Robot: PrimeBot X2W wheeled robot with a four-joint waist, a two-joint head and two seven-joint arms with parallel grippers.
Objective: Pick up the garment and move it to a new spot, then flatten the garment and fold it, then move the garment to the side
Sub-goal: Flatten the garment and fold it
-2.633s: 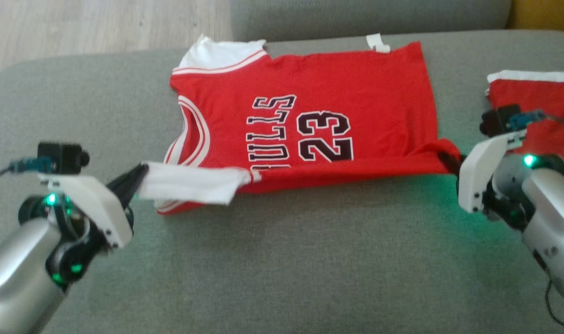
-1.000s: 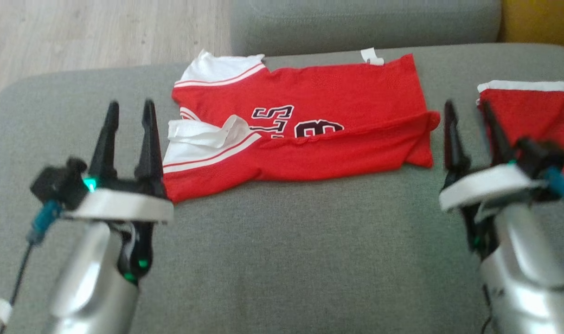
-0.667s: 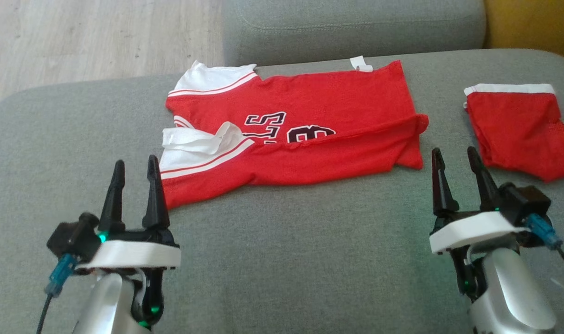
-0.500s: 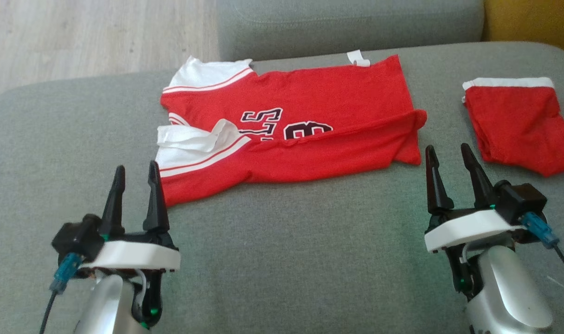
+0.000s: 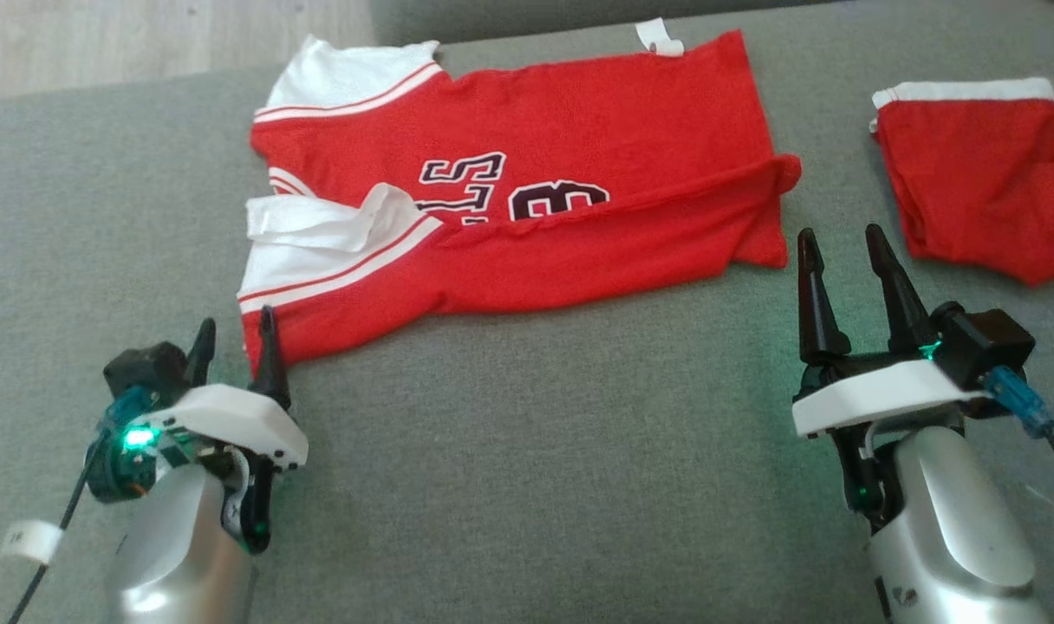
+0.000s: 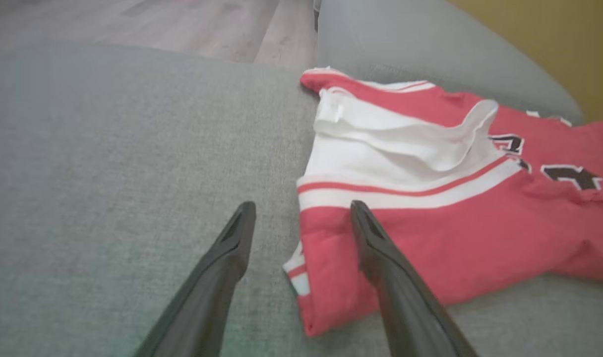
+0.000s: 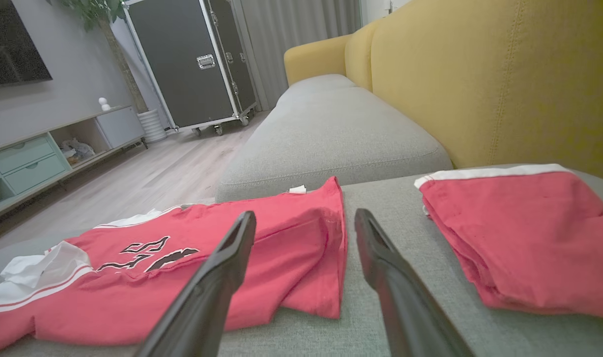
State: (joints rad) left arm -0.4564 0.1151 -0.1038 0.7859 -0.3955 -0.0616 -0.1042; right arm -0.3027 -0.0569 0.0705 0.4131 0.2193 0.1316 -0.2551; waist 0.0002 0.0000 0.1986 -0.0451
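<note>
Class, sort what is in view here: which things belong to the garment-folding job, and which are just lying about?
Belongs to the job:
red basketball jersey, half folded on the grey sofa seat
left gripper, open at its near corner
right gripper, open beside its hem

Lying about:
folded red garment with a white band
black wheeled flight case
low cabinet with drawers
</note>
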